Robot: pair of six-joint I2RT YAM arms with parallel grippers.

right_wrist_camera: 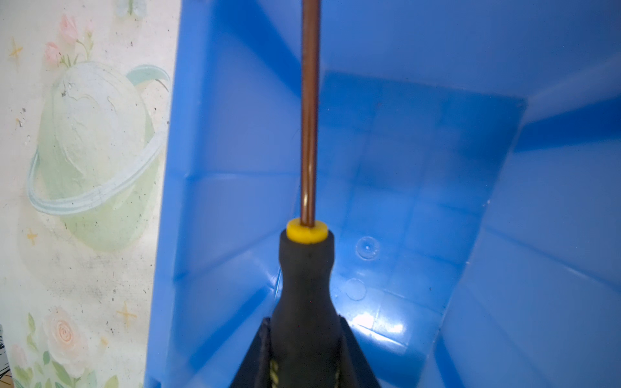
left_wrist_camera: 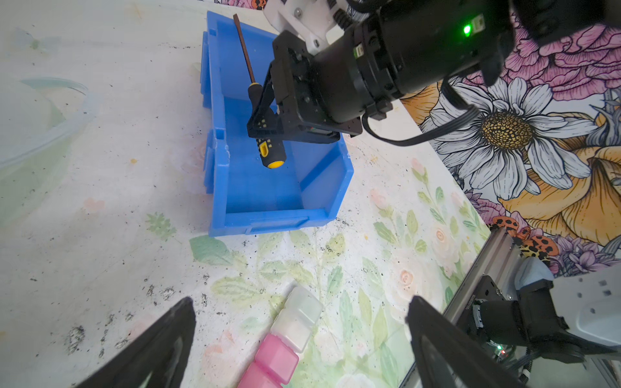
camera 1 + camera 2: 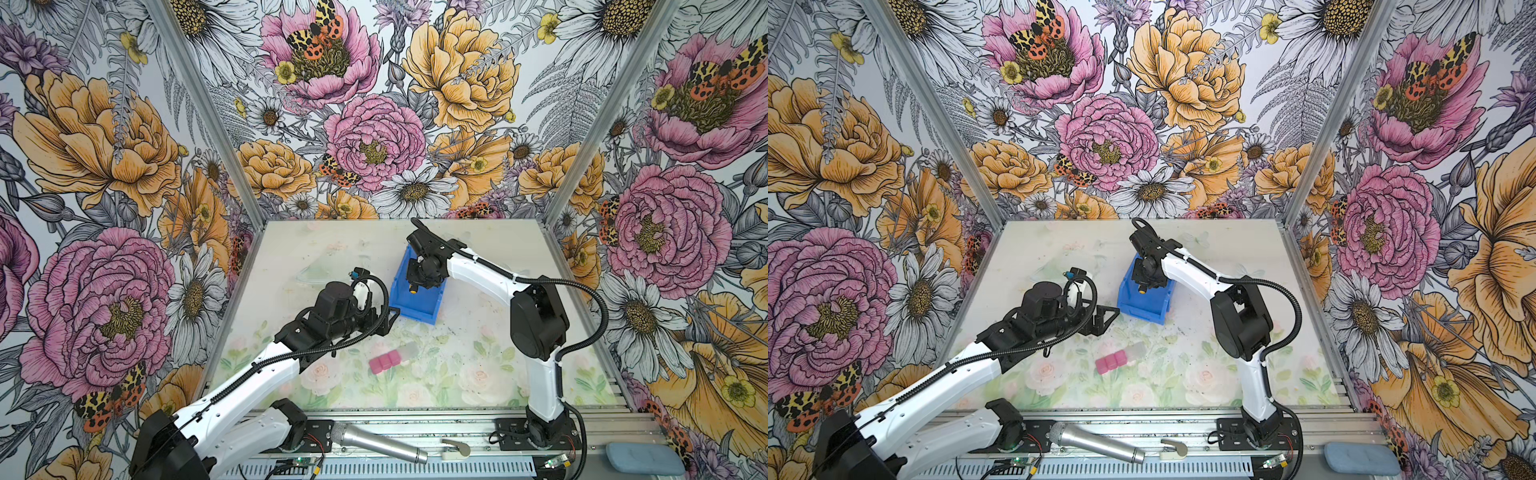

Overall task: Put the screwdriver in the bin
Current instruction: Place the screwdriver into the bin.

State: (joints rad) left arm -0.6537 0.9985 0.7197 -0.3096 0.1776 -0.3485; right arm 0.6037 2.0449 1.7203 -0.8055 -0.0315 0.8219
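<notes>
The blue bin (image 3: 415, 312) (image 3: 1144, 312) stands at the middle back of the table. My right gripper (image 3: 420, 279) (image 2: 263, 129) (image 1: 304, 324) hangs over its inside, shut on the black handle of the screwdriver (image 2: 268, 153) (image 1: 305, 285). The screwdriver lies tilted above the bin floor (image 1: 420, 201). Its thin shaft (image 2: 243, 47) points toward the bin's far wall, and its yellow end cap (image 3: 413, 292) faces the low front lip (image 2: 268, 220). My left gripper (image 3: 388, 322) (image 2: 300, 304) is open and empty, left of the bin, above the table.
A row of pink and clear small blocks (image 3: 384, 360) (image 2: 285, 342) lies in front of the bin. A silver microphone (image 3: 378, 442), a small beige tool (image 3: 455, 449) and a pale blue pad (image 3: 644, 457) rest on the front rail. Flowered walls close in three sides.
</notes>
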